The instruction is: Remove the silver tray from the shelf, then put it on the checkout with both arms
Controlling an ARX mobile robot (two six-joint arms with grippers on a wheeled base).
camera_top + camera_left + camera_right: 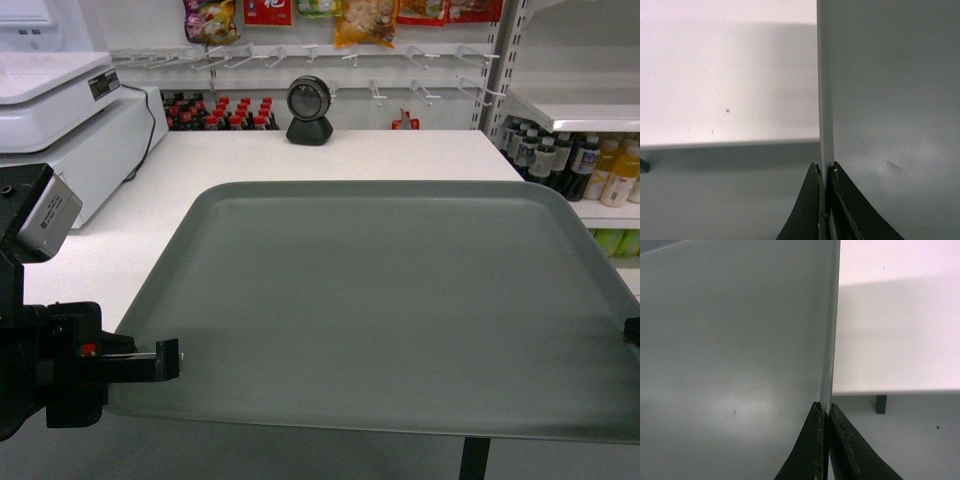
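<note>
The silver tray (380, 300) is a large matte grey-green rectangle, held level over the white checkout (330, 155), with its near part overhanging the counter's front edge. My left gripper (165, 360) is shut on the tray's left rim. In the left wrist view the black fingers (812, 210) pinch the rim of the tray (890, 100) edge-on just off the checkout's front edge. Only a sliver of my right gripper (632, 330) shows at the tray's right rim. The right wrist view shows the right gripper (827, 409) shut on the tray (730, 340). I cannot tell whether the tray touches the counter.
A white cash register (60, 120) stands at the counter's far left and a round black scanner (308, 110) at its back. A store shelf (580, 110) with bottles is at the right. A dark counter leg (474, 458) shows below the tray.
</note>
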